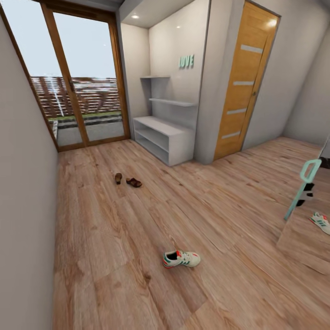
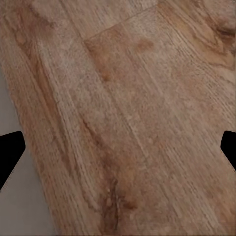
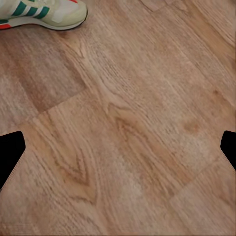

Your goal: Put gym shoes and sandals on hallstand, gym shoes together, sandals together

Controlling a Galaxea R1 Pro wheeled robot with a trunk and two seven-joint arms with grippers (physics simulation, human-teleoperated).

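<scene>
Lying on grainy wood-plank floor (image 1: 114, 229), striped white sneaker (image 1: 181, 259); woven brown sandals (image 1: 128, 180)

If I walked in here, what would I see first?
Probably the white sneaker with green stripes, lying alone in the middle of the wood floor. Farther back, two small brown sandals lie close together, and behind them a pale shoe rack stands against the wall beside the big glass door. The sneaker's reflection peeks in at the right edge.
</scene>
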